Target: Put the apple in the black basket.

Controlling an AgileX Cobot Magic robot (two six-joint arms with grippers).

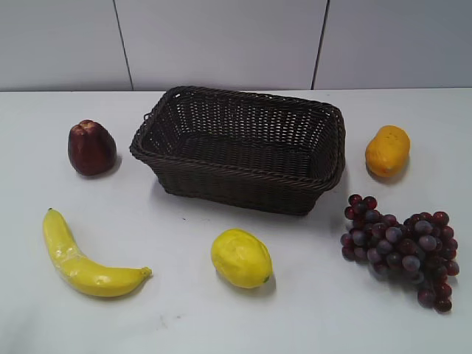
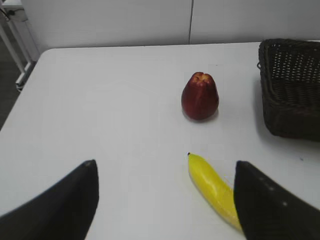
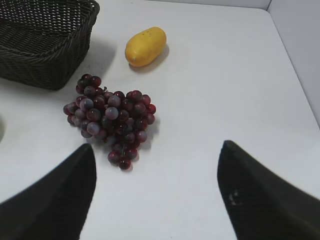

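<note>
Both end effectors (image 2: 165, 200) (image 3: 157, 192) gape empty; apple (image 1: 91, 148) sits beside black basket (image 1: 240, 193).

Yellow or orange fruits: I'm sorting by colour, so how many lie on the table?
3. The banana lies front left, the lemon front centre before the black basket, the orange-yellow fruit right of it. None looks hidden.

- One apple (image 1: 91, 147) is counted.
- One black basket (image 1: 240, 193) is counted.
- One banana (image 1: 77, 257) is recorded.
- One lemon (image 1: 241, 258) is recorded.
- One orange-yellow fruit (image 1: 387, 150) is noted.
- One bunch of grapes (image 1: 402, 245) is noted.
- Two grippers are counted, left gripper (image 2: 165, 200) and right gripper (image 3: 157, 192).
</note>
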